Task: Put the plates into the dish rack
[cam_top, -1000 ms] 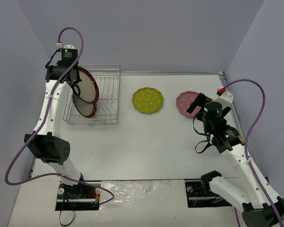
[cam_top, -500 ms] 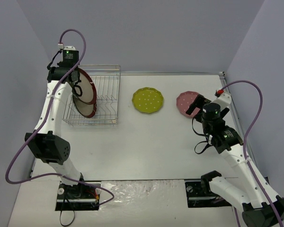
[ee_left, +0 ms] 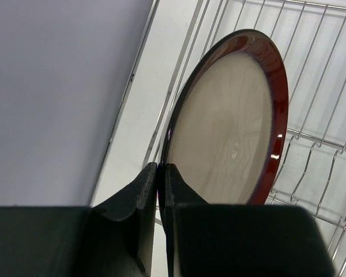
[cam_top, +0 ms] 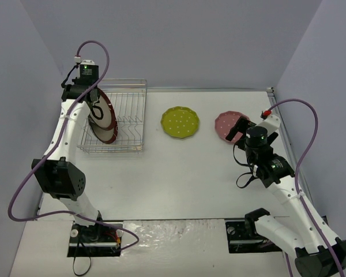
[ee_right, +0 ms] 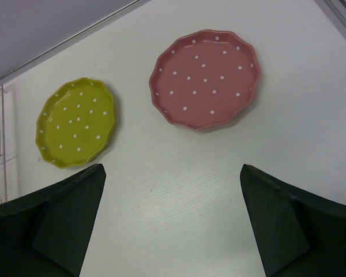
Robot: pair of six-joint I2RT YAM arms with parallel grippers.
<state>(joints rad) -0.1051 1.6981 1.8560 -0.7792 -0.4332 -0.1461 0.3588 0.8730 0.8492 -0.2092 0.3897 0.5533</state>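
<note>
Left tool pinches red-rimmed plate; right tool gapes.

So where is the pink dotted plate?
Top view: the pink scalloped plate lies flat, far right on the white table, beside the yellow-green scalloped plate, just beyond the right gripper.

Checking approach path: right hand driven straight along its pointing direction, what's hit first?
Probably the pink dotted plate, or the table just short of it; depth is unclear. Nothing lies between it and the open right hand.
</note>
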